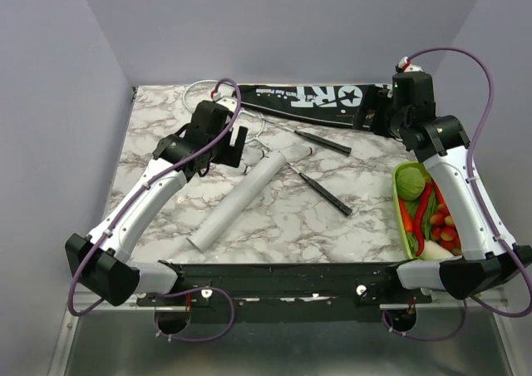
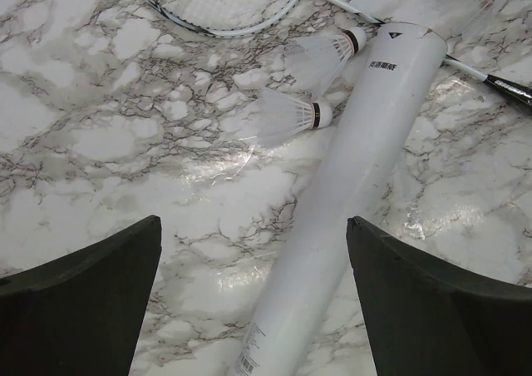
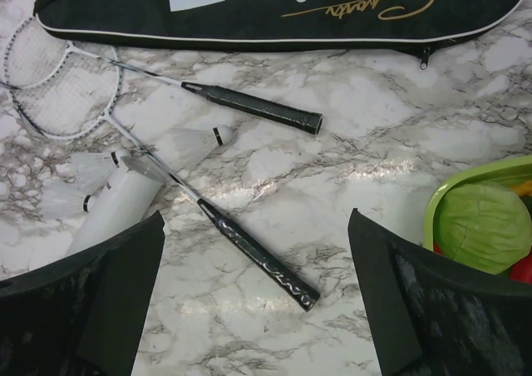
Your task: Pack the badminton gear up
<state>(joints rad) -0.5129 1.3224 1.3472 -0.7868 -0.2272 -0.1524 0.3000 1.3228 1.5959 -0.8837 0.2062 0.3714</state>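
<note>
Left hand (image 1: 236, 147): fingers spread wide, released, holding nothing. It hovers over a long white cardboard tube (image 2: 349, 201), which shows between its fingers in the wrist view, with white feathered shuttlecocks (image 2: 320, 56) by the tube's far end.

Right hand (image 3: 256, 297): also wide apart and empty, above the marbled surface (image 3: 391, 135).

We find the long black racket-shaped bag (image 3: 274, 10) lying flat along the far edge. The two slim rackets with pale hoops (image 3: 249, 108) lie just in front of it, their hoops overlapping and their black handles splayed rightward.

A green tray of vegetables (image 3: 465, 185) sits at the right edge.

The bag's lettering is cut off in the wrist view, and overhead the left arm hides most of the hoops.
</note>
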